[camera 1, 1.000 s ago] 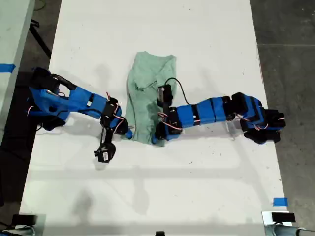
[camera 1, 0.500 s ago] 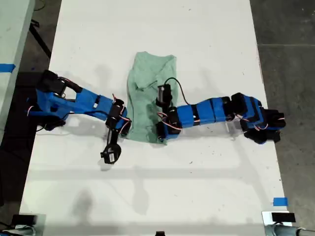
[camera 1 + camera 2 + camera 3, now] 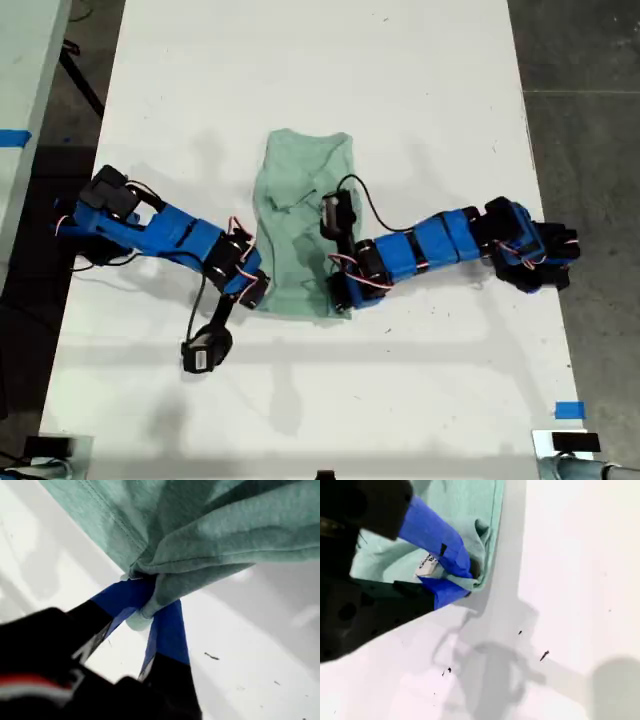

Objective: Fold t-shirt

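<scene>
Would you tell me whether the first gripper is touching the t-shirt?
Touching: the first wrist view shows my first gripper shut on a bunched edge of the t-shirt.

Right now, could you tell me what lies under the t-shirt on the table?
The t-shirt lies folded lengthwise on the white table. White tabletop shows all around it; whatever lies directly beneath is covered. My first gripper and second gripper pinch its near corners.

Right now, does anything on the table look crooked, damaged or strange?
Nothing looks damaged. The t-shirt lies in a narrow strip with wrinkles near its middle, and both lower corners in the exterior view are bunched up where my first gripper and my second gripper pinch them.
</scene>
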`<state>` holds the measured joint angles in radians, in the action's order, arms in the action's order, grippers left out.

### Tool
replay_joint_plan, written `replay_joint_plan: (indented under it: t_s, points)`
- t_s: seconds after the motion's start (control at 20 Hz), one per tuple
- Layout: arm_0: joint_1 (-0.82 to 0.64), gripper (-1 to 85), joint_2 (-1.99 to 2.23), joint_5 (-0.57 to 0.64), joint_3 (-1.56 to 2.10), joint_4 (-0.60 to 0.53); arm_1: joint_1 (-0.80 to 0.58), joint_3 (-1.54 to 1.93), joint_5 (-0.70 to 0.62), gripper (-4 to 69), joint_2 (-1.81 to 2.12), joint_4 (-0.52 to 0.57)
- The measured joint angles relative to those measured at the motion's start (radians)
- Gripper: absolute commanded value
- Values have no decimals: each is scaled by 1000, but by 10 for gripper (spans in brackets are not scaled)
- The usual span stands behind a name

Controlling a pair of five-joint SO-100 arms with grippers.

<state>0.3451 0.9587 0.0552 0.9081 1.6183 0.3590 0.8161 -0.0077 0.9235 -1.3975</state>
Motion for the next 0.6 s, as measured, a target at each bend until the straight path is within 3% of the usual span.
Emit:
replay_joint_plan:
  t_s: [0.35,0.6]
  points:
    - [87,0,61,-18,-101,8,83,0,-2,-13,109,3]
    - [-28,0,167,66,-101,51,-75,2,-150,-13,196,-25]
